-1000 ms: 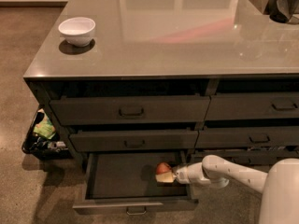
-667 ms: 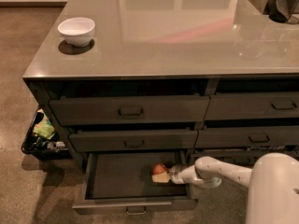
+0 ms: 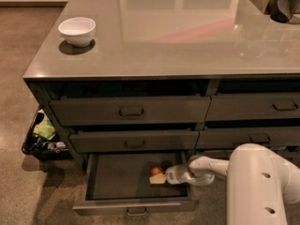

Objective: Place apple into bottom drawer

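The bottom drawer [image 3: 117, 204] of the left stack is pulled open, showing its dark floor. The small red-orange apple [image 3: 156, 171] is inside it, toward the right and back. My gripper [image 3: 158, 176] reaches into the drawer from the right on a white arm, and its pale fingertips [image 3: 158, 179] are right against the apple. The arm's large white body fills the lower right corner.
A white bowl [image 3: 77, 30] stands on the grey counter top at the far left. Two shut drawers [image 3: 131, 110] sit above the open one, with a right stack beside them. A black bin [image 3: 41, 137] of mixed items sits on the floor at the left.
The gripper and the apple have moved a little to the left inside the drawer. The arm's white body has come further into view at the right.
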Controlling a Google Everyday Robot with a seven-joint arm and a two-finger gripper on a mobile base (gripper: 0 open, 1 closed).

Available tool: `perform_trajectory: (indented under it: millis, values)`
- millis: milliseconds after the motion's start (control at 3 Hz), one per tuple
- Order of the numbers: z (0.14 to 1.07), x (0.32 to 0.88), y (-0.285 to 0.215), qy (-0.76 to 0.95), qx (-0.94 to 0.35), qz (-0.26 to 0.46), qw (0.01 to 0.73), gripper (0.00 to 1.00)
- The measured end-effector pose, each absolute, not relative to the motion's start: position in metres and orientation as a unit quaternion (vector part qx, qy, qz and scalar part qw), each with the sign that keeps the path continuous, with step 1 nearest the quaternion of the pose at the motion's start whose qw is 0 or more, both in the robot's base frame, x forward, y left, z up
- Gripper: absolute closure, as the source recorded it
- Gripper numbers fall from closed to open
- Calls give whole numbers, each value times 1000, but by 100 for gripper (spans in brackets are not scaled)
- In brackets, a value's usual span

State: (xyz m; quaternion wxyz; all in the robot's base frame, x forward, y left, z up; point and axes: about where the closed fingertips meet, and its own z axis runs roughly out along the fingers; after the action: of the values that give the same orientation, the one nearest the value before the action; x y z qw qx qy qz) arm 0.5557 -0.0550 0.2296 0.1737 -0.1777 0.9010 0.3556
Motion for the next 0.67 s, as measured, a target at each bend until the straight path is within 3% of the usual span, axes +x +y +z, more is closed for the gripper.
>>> perform_trajectory:
  millis: [667]
  values:
    - [210, 560, -49, 912, -165, 347, 141, 100]
